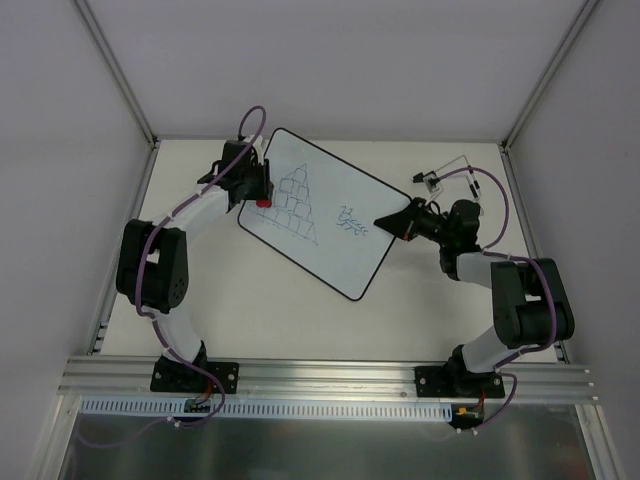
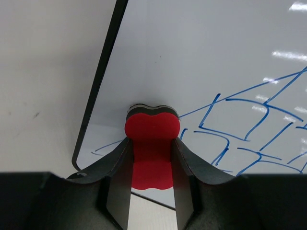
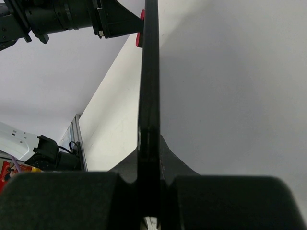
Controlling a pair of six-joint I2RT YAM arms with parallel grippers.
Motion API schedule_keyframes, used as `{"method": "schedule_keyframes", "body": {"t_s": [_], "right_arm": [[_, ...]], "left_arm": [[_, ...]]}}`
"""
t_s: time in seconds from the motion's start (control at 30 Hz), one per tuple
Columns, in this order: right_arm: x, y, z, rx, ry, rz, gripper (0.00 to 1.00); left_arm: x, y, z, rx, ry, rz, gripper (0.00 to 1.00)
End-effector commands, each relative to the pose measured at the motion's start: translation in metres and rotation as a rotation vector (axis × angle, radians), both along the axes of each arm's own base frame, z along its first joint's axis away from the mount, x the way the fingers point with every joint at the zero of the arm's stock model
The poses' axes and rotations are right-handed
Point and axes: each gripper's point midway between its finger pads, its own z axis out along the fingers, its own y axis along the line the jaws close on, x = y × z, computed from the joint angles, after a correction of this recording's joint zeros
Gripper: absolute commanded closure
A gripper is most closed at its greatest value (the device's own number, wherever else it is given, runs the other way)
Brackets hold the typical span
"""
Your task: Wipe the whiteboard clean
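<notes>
The whiteboard [image 1: 330,235] is held tilted above the table's middle, with a blue brick pyramid [image 1: 296,203] and a blue scribble [image 1: 352,218] drawn on it. My left gripper [image 1: 262,196] is shut on the red bone-shaped eraser [image 2: 151,153], which presses on the board's near-left corner beside the blue lines [image 2: 249,124]. My right gripper [image 1: 392,223] is shut on the whiteboard's right edge; in the right wrist view the black rim [image 3: 149,96] runs edge-on between my fingers.
My right arm's wrist camera, on its thin mount [image 1: 440,180], juts out over the back right of the table. White walls close the cell behind and on both sides. The aluminium rail [image 1: 330,380] runs along the near edge.
</notes>
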Motion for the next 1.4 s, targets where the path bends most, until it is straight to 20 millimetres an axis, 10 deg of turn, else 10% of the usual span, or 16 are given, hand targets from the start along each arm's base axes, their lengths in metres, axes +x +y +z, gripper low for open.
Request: {"method": "schedule_keyframes", "body": {"t_s": [0.0, 0.6, 1.37], "right_arm": [[-0.005, 0.014, 0.04, 0.007, -0.191, 0.072, 1.0], [-0.017, 0.033, 0.041, 0.003, -0.17, 0.142, 1.0], [-0.042, 0.049, 0.041, 0.017, -0.151, 0.232, 1.0]], "left_arm": [[0.03, -0.028, 0.023, -0.051, -0.108, -0.111, 0.87], [-0.007, -0.157, 0.038, -0.075, -0.25, -0.423, 0.87], [0.093, -0.066, 0.051, -0.024, -0.335, -0.08, 0.89]]}}
